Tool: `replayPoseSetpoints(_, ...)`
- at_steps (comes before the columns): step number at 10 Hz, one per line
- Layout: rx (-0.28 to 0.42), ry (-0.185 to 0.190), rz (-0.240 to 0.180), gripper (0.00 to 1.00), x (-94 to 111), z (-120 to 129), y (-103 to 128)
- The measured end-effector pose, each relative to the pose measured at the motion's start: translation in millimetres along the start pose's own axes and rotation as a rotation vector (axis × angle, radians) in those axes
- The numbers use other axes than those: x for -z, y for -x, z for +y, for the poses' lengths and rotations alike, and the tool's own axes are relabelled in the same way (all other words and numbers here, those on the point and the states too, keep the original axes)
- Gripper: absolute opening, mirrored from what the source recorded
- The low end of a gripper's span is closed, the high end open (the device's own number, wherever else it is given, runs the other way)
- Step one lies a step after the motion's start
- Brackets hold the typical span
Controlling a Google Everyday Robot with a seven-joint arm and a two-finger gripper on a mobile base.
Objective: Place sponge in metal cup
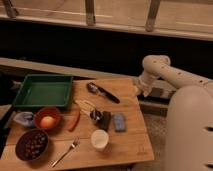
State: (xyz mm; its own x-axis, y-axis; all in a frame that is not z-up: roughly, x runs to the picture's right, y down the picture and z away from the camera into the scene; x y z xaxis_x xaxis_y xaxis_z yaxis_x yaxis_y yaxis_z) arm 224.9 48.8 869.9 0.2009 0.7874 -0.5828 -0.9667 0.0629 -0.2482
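Note:
The blue-grey sponge (119,122) lies flat on the wooden table (130,147), right of centre. The small dark metal cup (101,116) stands just left of the sponge, almost touching it. The cream-white cup (99,139) stands in front of both. My gripper (138,91) hangs at the end of the white arm (165,72), at the table's right edge. It is well behind and to the right of the sponge and holds nothing that I can see.
A green tray (44,91) sits at the back left. A red bowl (47,119) holds an orange fruit, and a dark bowl (31,145) sits at the front left. A fork (65,152), a red pepper (75,121) and a dark spoon (102,92) lie around.

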Motion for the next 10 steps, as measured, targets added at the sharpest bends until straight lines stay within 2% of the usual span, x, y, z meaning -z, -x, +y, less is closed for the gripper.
replayPoseSetpoints(3,0.03,0.038,0.035,0.6,-9,23,-36)
replayPoseSetpoints(5,0.066,0.05,0.052,0.6,-13,45,-57)
replayPoseSetpoints(6,0.08,0.053,0.058,0.6,-15,53,-63)
replayPoseSetpoints(10,0.081,0.054,0.056,0.6,-14,54,-63)
